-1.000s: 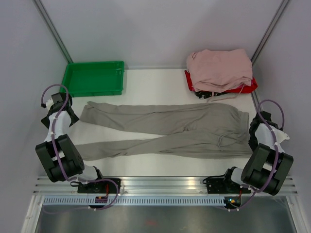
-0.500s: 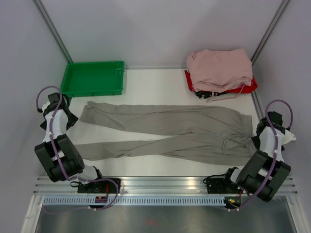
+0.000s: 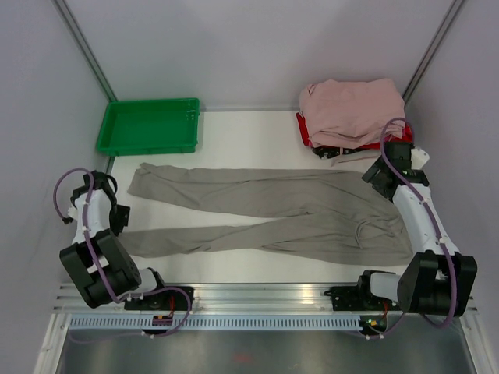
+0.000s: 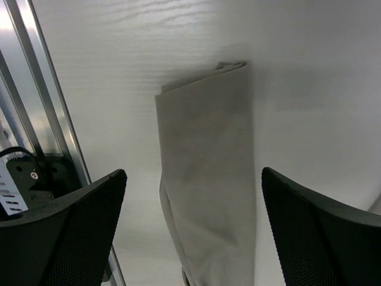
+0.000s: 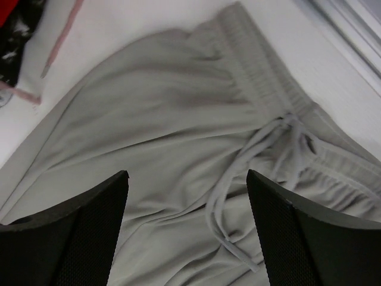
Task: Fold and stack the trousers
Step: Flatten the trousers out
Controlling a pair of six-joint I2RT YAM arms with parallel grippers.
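Note:
The grey-beige trousers (image 3: 265, 206) lie flat across the table, waist to the right and both legs running left. My left gripper (image 3: 115, 218) hovers open at the left end. In the left wrist view its fingers (image 4: 65, 232) stand either side of a leg cuff (image 4: 205, 155), with nothing held. My right gripper (image 3: 377, 174) is open above the far corner of the waist. The right wrist view shows the waistband (image 5: 262, 77) and loose drawstring (image 5: 238, 179) under its spread fingers (image 5: 309, 238), clear of the cloth.
A green tray (image 3: 148, 125) stands at the back left. A pile of pale pink garments (image 3: 352, 109) rests on something red (image 3: 399, 140) at the back right. A metal rail (image 3: 257, 292) runs along the near edge, seen also in the left wrist view (image 4: 36, 107).
The right gripper has opened and swung from the near right end of the waist up to its far corner. The left gripper moved nearer, from the far leg's cuff toward the near leg's cuff.

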